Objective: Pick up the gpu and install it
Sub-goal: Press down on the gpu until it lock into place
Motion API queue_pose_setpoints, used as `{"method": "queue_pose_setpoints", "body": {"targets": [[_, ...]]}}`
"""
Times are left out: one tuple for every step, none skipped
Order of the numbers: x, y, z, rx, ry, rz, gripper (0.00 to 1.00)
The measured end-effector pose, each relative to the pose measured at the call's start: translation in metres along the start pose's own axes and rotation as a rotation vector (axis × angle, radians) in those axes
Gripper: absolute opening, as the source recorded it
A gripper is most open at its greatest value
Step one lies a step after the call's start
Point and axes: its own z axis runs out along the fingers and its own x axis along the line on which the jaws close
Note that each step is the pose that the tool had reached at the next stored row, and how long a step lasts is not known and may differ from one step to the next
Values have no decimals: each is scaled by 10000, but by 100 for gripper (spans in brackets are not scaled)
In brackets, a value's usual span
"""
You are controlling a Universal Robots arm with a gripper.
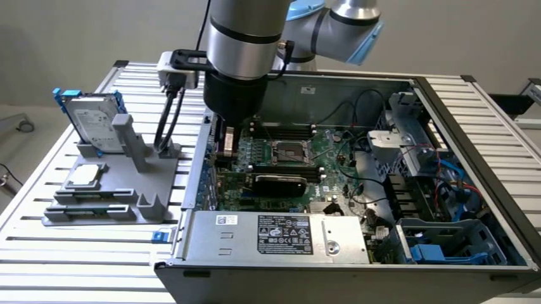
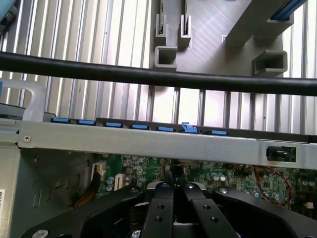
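Observation:
The gpu (image 1: 279,183), a small card with a black cooler face, stands on the green motherboard (image 1: 330,158) inside the open computer case (image 1: 439,114), just below the memory slots. My gripper (image 1: 225,147) is lowered into the case beside the wall on the exterior view's left, a short way from the card and not touching it. In the wrist view my gripper (image 2: 173,184) hangs over the motherboard (image 2: 237,178) with its black fingers (image 2: 161,208) pressed together and nothing showing between them. The case wall with blue slot clips (image 2: 148,141) runs just beyond it.
A grey fixture (image 1: 110,190) outside the case on the exterior view's left holds a silver hard drive with blue rails (image 1: 93,120) and a small silver chip (image 1: 87,176). A black cable (image 2: 148,74) crosses in front of the wrist camera. The power supply (image 1: 279,234) fills the left half of the case's near side in the exterior view.

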Motion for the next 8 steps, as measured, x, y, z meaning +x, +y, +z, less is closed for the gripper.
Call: {"method": "queue_pose_setpoints", "body": {"targets": [[0,-2,0,-14,-2,1,11],[-1,-3,0,-29,-3,2,11],[-2,-5,-1,-46,-4,3,11],[-3,-7,-1,-65,-5,4,11],[-4,-8,-2,-83,-7,5,11],[-5,-10,-2,-103,-9,5,11],[-8,-12,-3,-122,-10,6,11],[-10,-14,-3,-140,-11,7,11]]}}
